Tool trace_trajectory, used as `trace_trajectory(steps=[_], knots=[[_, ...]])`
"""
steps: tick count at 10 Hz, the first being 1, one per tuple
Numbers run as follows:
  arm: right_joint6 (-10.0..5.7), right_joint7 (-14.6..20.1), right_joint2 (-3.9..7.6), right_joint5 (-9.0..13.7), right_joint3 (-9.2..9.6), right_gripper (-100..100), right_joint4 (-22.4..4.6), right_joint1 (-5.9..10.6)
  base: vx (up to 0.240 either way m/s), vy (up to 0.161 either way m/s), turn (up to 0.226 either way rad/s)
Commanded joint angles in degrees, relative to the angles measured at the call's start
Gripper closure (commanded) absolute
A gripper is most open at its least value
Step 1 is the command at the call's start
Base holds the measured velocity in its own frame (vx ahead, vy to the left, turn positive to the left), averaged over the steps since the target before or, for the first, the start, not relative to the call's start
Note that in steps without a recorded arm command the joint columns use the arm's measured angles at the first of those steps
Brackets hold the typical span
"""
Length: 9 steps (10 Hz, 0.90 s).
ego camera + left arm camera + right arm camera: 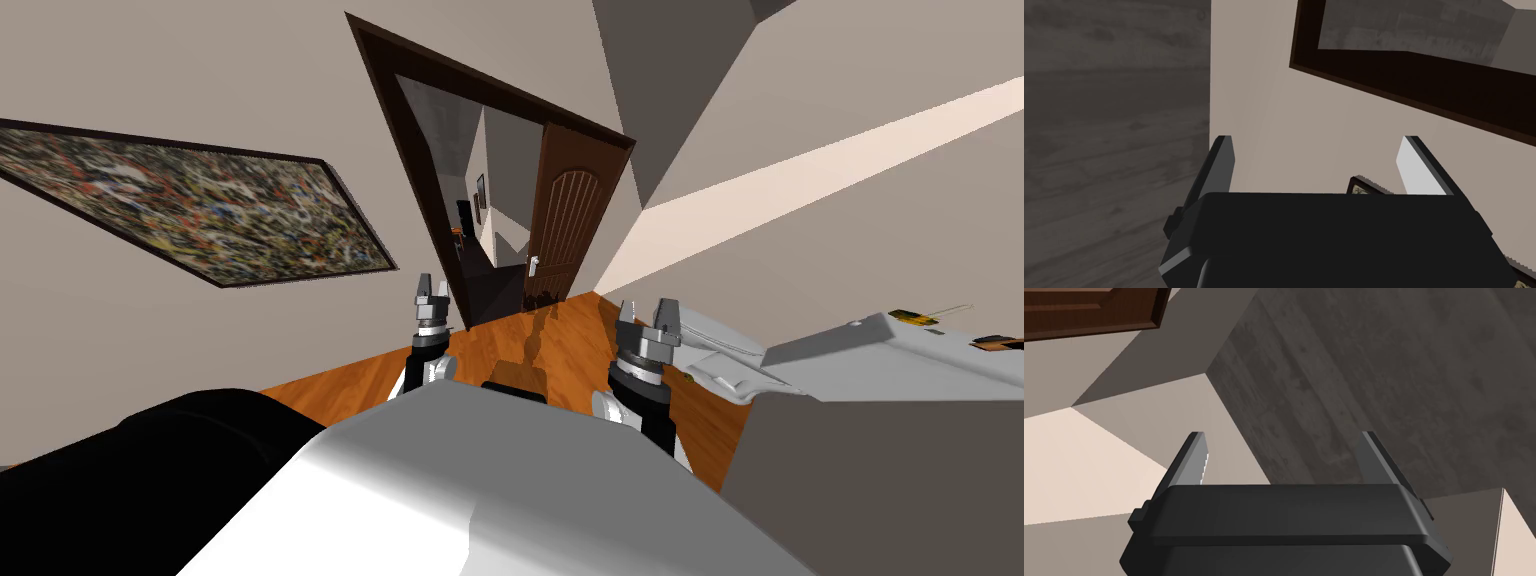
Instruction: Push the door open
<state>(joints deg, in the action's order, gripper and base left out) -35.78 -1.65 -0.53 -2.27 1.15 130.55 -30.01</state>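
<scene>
Head camera faces the far door (560, 225); right wrist shares its corner.

The floor (560, 345) was of glossy orange-brown boards and ran up to the foot of the dark brown door (558, 235), with a bulky black shape (150, 455) at its left side, too dim to name. At the right, a pale grey counter (880, 350) carried a small yellow-and-dark item (915, 318) and, near it, a small orange-and-dark one (993, 343). A white lumpy form (725, 365) lay just beside the counter's near end.
</scene>
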Motion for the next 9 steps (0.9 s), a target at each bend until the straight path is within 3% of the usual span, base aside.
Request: trace_trajectory(steps=[1,7,9], knots=[[0.18,0.2,0.57,0.1,0.09,-100,-2.0,1.21,0.136,-0.007,0.031],[0.81,1.1,2.09,0.5,0.38,-100,-8.6,5.26,0.079,-0.036,0.058],[1.13,1.5,2.74,0.6,0.54,-100,-12.1,7.38,0.099,-0.049,0.083]])
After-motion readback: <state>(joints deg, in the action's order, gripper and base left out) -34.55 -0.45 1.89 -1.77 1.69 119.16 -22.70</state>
